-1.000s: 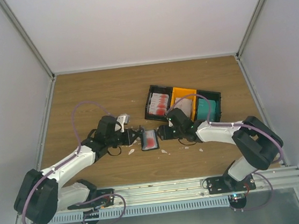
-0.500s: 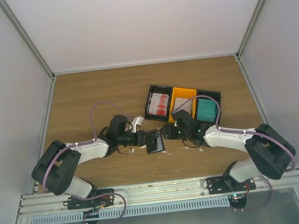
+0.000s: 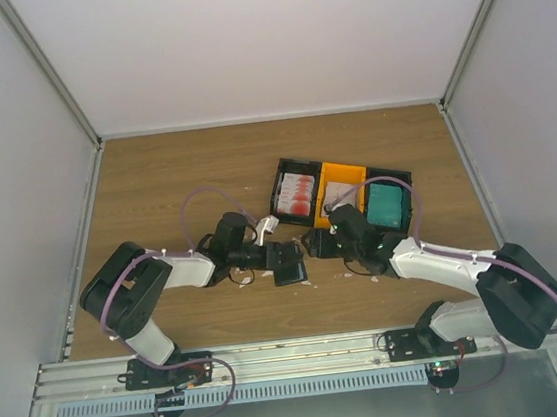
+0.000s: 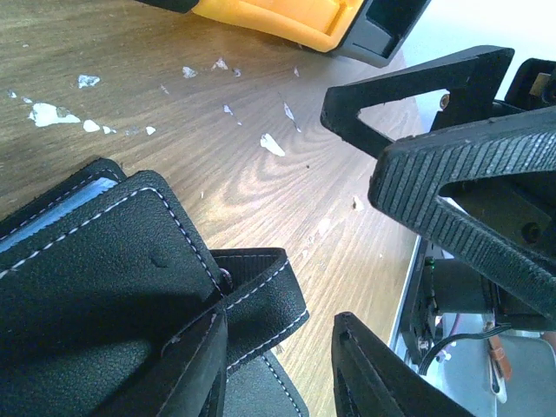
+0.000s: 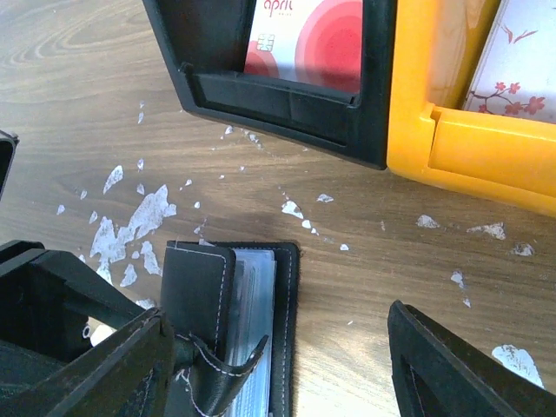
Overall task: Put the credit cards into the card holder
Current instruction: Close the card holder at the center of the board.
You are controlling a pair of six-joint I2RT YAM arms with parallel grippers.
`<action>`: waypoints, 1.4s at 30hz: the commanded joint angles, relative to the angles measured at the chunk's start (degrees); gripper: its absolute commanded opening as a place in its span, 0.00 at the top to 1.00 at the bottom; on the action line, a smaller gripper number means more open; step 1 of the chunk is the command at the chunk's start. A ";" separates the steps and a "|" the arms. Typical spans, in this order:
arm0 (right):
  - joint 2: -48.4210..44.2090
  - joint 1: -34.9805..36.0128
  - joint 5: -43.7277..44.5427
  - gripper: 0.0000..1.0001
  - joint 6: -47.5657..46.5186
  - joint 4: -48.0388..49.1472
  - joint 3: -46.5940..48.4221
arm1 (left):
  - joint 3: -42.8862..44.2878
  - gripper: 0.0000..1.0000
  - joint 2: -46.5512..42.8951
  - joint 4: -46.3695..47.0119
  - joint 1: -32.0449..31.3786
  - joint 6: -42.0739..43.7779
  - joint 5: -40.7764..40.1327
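While the left hand and right hand both stand apart, gripping nothing, the card holder lies on the worktop between them, strap loose, seemingly being closed after loading; credit cards sit in the black tray.

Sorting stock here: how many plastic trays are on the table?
3, in a row right of centre: the left black tray with red-and-white cards, the orange tray in the middle, the right black tray with teal cards. None seems hidden.
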 commanded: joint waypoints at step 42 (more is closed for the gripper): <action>22.09 -0.21 -13.91 0.57 -11.75 -3.25 9.12 | -10.49 0.53 -0.31 6.91 3.42 -10.65 -4.52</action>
